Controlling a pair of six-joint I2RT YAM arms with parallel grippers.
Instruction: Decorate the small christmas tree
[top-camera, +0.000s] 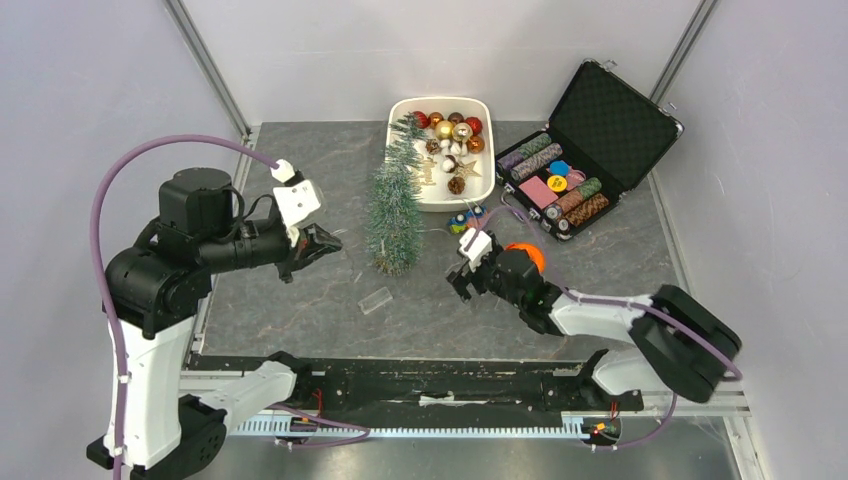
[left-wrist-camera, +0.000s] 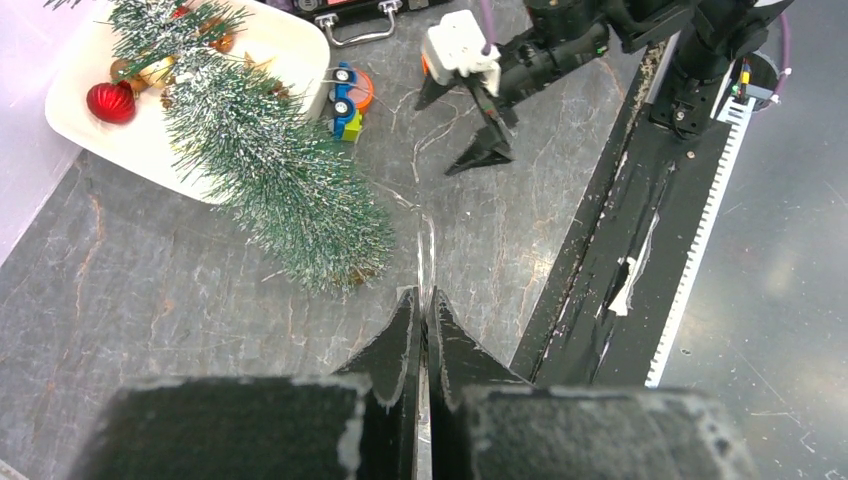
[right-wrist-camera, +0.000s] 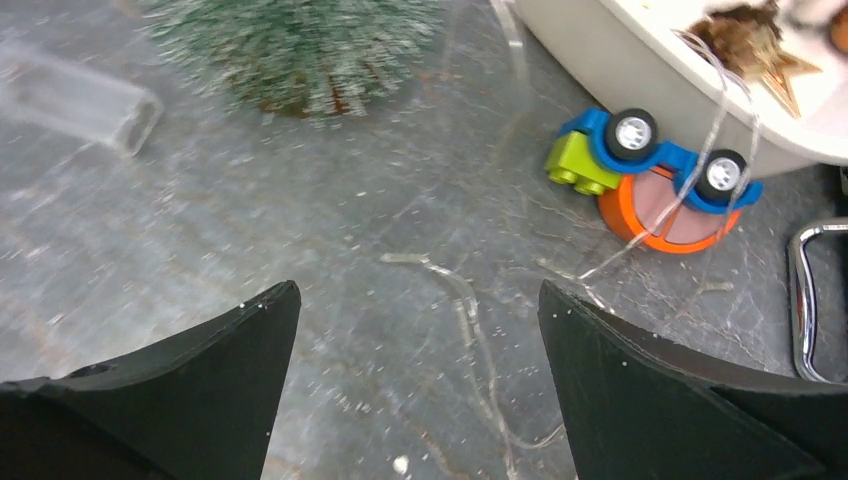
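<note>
The small christmas tree (top-camera: 395, 205) lies on its side on the table, its tip resting over the white tray (top-camera: 408, 190) of ornaments. It also shows in the left wrist view (left-wrist-camera: 270, 170), and its bottom end in the right wrist view (right-wrist-camera: 295, 45). A clear oblong block (top-camera: 375, 299) lies loose on the table in front of it (right-wrist-camera: 85, 100). My left gripper (top-camera: 330, 241) hangs left of the tree's bottom end, jaws shut (left-wrist-camera: 422, 292). A thin clear strip (left-wrist-camera: 425, 250) shows just past its tips. My right gripper (top-camera: 460, 278) is open and empty over bare table (right-wrist-camera: 418, 290).
Red, gold and pinecone ornaments (top-camera: 452, 130) and a star (right-wrist-camera: 760, 40) fill the tray. A blue toy car (right-wrist-camera: 640, 150) and an orange disc (right-wrist-camera: 665, 220) lie by the tray. An open poker chip case (top-camera: 585, 150) stands at the back right. Clear threads (right-wrist-camera: 470, 310) lie on the table.
</note>
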